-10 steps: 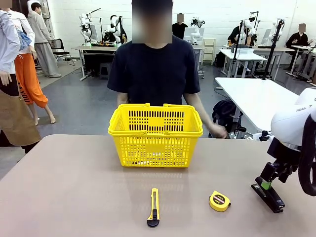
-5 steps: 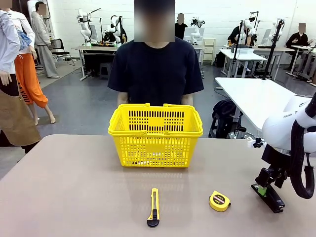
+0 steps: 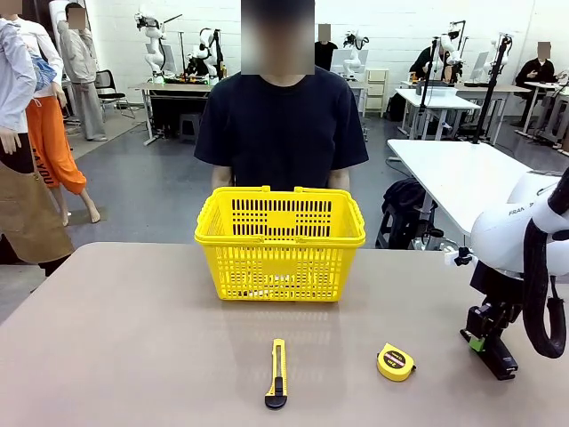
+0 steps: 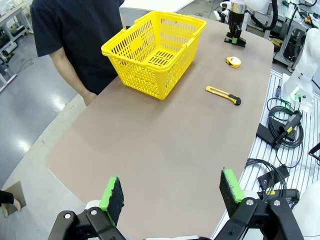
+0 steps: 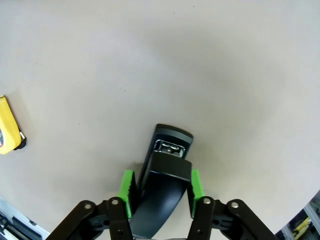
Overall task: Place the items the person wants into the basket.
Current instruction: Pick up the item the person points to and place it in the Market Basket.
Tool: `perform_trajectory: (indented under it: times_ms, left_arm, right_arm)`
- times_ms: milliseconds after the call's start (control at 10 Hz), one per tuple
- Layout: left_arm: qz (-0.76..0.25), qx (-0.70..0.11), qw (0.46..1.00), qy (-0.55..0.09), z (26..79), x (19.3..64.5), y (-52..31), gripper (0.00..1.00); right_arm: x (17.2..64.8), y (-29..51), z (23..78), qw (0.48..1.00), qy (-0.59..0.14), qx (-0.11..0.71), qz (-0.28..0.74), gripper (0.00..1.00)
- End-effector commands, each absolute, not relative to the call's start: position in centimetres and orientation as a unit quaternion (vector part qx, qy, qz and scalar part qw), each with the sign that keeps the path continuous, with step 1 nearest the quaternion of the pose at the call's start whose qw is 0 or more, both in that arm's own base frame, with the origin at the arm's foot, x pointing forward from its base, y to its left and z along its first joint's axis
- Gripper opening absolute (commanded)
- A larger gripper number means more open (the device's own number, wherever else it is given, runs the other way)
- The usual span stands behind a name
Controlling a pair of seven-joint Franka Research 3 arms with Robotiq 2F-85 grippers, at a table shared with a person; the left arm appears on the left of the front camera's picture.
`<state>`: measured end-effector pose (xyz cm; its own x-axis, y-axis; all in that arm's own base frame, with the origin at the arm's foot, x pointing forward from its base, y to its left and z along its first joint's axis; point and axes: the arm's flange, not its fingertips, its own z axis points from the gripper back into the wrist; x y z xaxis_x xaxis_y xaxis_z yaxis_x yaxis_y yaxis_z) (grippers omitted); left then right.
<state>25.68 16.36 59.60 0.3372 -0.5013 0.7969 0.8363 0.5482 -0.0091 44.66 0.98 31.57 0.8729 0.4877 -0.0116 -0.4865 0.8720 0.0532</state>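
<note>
Since a second ago the person in the dark navy T-shirt has pulled that hand back from the right of the basket, and the right arm has shifted so its gripper now sits clamped on the black desk stapler, which looks slightly lifted at lower right of the front view. Right wrist view backs it up: both green pads are pressed against the stapler's sides, its nose pointing up the frame over the beige tabletop.

Left gripper is spread wide with nothing between the pads, hovering over the table at the bottom of its own wrist view.

Big bright yellow plastic shopping basket with lattice sides sits centre frame, right in front of the person. Below it, well apart, lies the yellow utility knife, and to its right the round yellow tape measure, near the stapler but not touching.
</note>
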Motion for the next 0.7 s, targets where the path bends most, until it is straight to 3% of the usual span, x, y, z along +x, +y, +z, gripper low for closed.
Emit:
perform_trajectory:
  times_ms: [0,300,500,600]
  left_arm:
    - [-0.423,-0.214,0.791,-0.388,59.6,25.8,16.4,1.0]
    - [-0.423,-0.214,0.791,-0.388,59.6,25.8,16.4,1.0]
    - [-0.423,-0.214,0.791,-0.388,59.6,25.8,16.4,1.0]
    - [-0.423,-0.214,0.791,-0.388,59.6,25.8,16.4,1.0]
  right_arm:
    - [44.6,1.0,31.8,0.971,0.003,0.006,0.238,0.0]
    - [44.1,0.9,33.0,0.972,-0.009,0.005,0.233,0.0]
    - [42.7,0.9,37.0,0.979,-0.001,-0.01,0.202,0.0]
    - [41.4,1.1,41.0,0.983,0.003,-0.013,0.184,0.13]
